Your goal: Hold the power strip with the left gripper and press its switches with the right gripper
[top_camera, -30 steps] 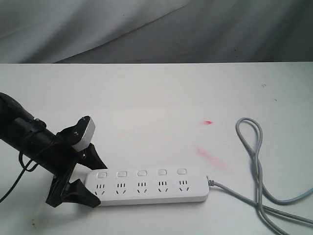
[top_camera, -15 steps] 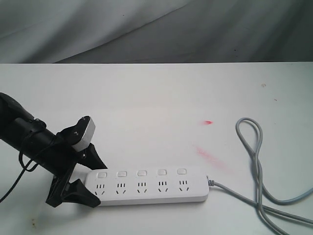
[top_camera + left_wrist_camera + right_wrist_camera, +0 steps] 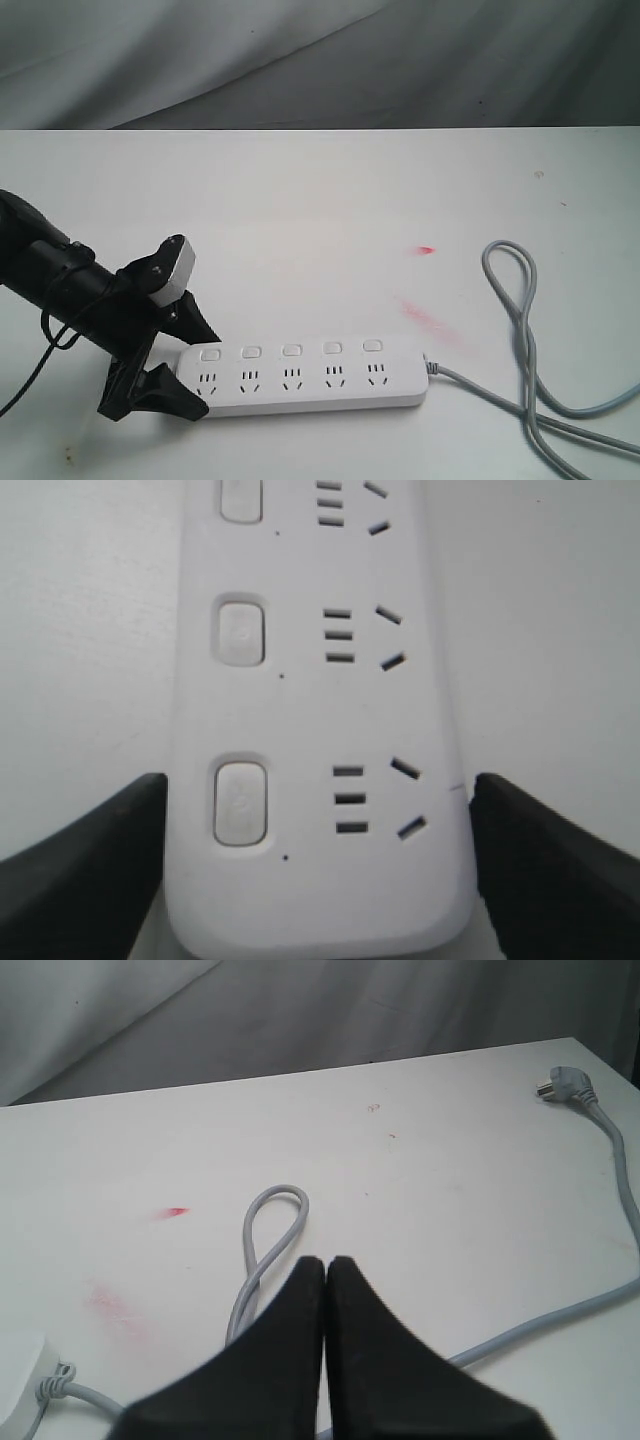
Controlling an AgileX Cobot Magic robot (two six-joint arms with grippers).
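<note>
Clamping the power strip (image 3: pixel 310 388) end, the left gripper (image 3: pixel 208 376) has just nudged it slightly; the right gripper (image 3: pixel 325 1265), closed and empty, should press the switches (image 3: pixel 291 351) next.

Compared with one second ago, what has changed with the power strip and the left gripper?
The left gripper and the power strip clamped between its fingers shifted together slightly to the right in the exterior view. Nothing was newly grasped or released. The grey cord loop and the red marks stayed in place; the right gripper, shut, has not entered the exterior view.
</note>
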